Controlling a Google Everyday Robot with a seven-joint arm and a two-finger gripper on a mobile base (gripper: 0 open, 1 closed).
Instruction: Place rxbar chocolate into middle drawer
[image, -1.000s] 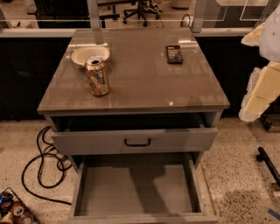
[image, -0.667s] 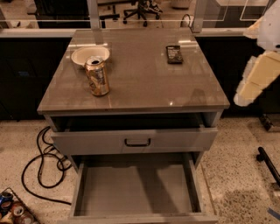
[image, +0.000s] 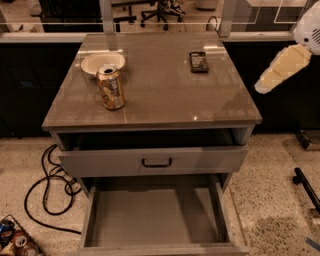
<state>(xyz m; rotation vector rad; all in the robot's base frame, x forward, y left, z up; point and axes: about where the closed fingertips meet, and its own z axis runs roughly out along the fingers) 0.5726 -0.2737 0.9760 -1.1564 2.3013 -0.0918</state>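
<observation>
At the back right of the bench (image: 170, 100), in the camera view, the rxbar chocolate (image: 199, 61) lay flat on the top. It was well apart from the gold can (image: 111, 87) and the pale bowl (image: 100, 62) just behind the can on the left. Below, the middle drawer (image: 155, 215) stood pulled out towards the camera, its grey floor bare, beneath the drawer front (image: 200, 161) with the black handle (image: 156, 162). The gripper (image: 270, 79) hung in the air off the right edge of the bench, angled down and to the left, touching neither the bar nor anything else. Whether it was spread or closed could not be told, and nothing showed in its hold. On this showing, only the opening of the drawer was done. The bar had not yet been grasped, so the reach across to it, the pick-up, the carry down to the drawer and the release all seemed left to do.
</observation>
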